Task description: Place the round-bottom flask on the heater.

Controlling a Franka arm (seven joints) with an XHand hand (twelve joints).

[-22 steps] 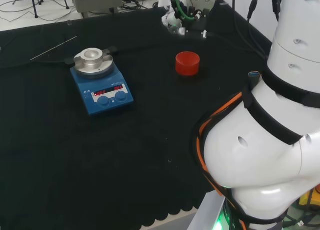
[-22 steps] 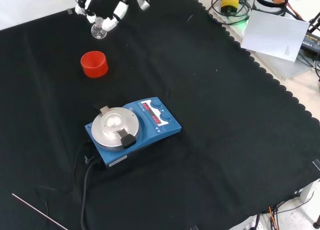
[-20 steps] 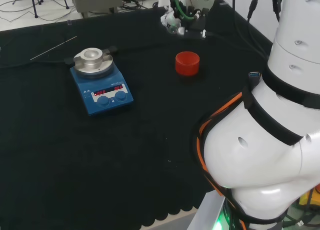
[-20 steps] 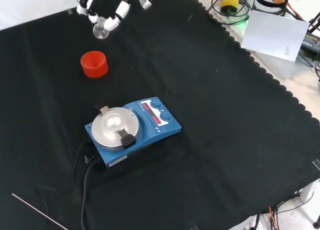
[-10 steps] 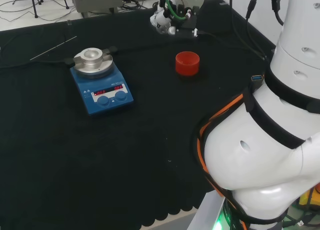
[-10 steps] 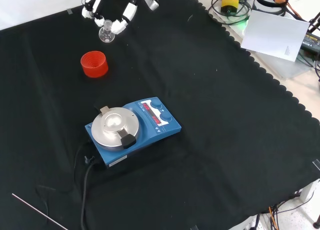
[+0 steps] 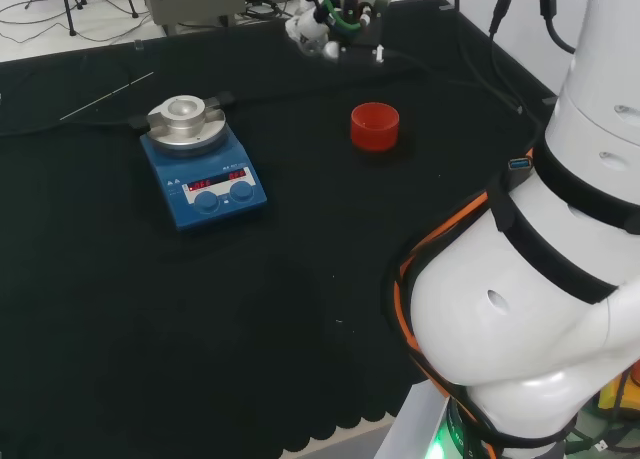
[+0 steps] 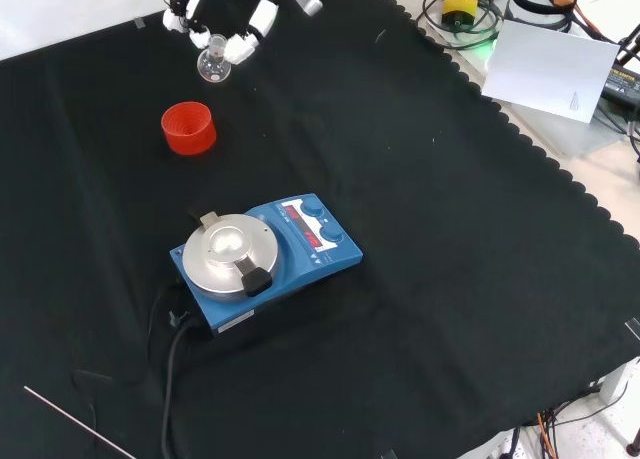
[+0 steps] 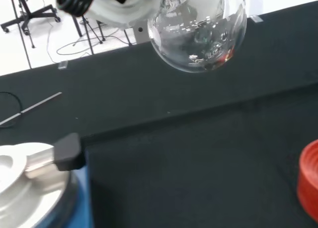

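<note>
Hanging above the far edge of the black cloth (image 8: 450, 229), the hand (image 8: 240, 19) has its fingers curled round the neck of the clear round-bottom flask (image 8: 211, 65), whose bulb dangles clear of the bench in the front view. Just below it there stands the red ribbed stand (image 8: 188, 127); the blue heater (image 8: 262, 257), with its silver top plate, sits well apart, nearer the camera.

We see the clear round-bottom flask (image 9: 198, 32) close up, its bulb hanging clear above the black-clothed bench (image 9: 189, 153), with a blurred white part of the hand (image 9: 121, 7) beside its neck. The heater (image 9: 35, 198) shows its silver plate, blue body and a black knob. A red ribbed ring (image 9: 309, 181) sits at the frame's edge. A thin rod (image 9: 31, 108) lies on the cloth beyond the heater.
</note>
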